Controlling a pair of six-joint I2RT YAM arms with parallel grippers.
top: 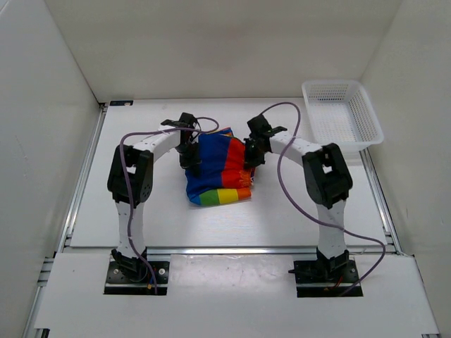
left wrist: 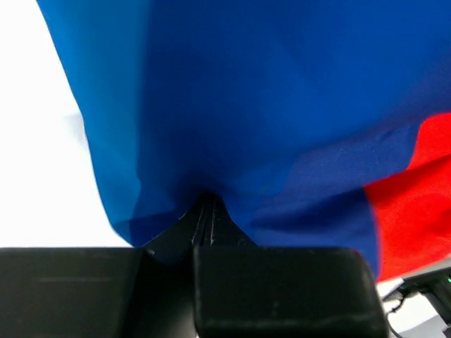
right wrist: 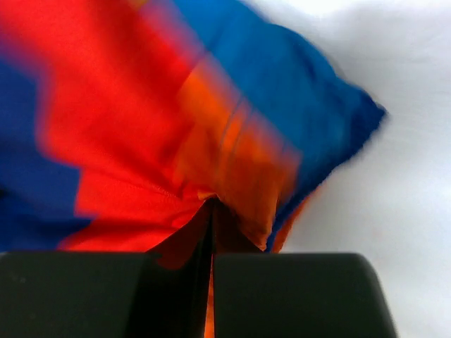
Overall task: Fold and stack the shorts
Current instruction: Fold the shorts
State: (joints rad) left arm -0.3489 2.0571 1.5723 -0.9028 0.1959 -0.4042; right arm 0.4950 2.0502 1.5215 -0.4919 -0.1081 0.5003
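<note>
1. The left pincer point(left wrist: 204, 205) is closed tight on a pinch of dark blue fabric of the shorts point(left wrist: 282, 105).
2. The right pincer point(right wrist: 210, 205) is clamped on their red-orange edge.
3. The shorts sit bunched between both arms, mid-surface point(top: 296, 218).
4. A white mesh basket point(top: 331, 84) stands well apart, at the far right.

The shorts point(left wrist: 268, 105) spill past the edges of both my wrist views, and the right one is blurred. Fabric shows behind the tips of my left gripper point(left wrist: 206, 211) and right gripper point(right wrist: 211, 215).
</note>
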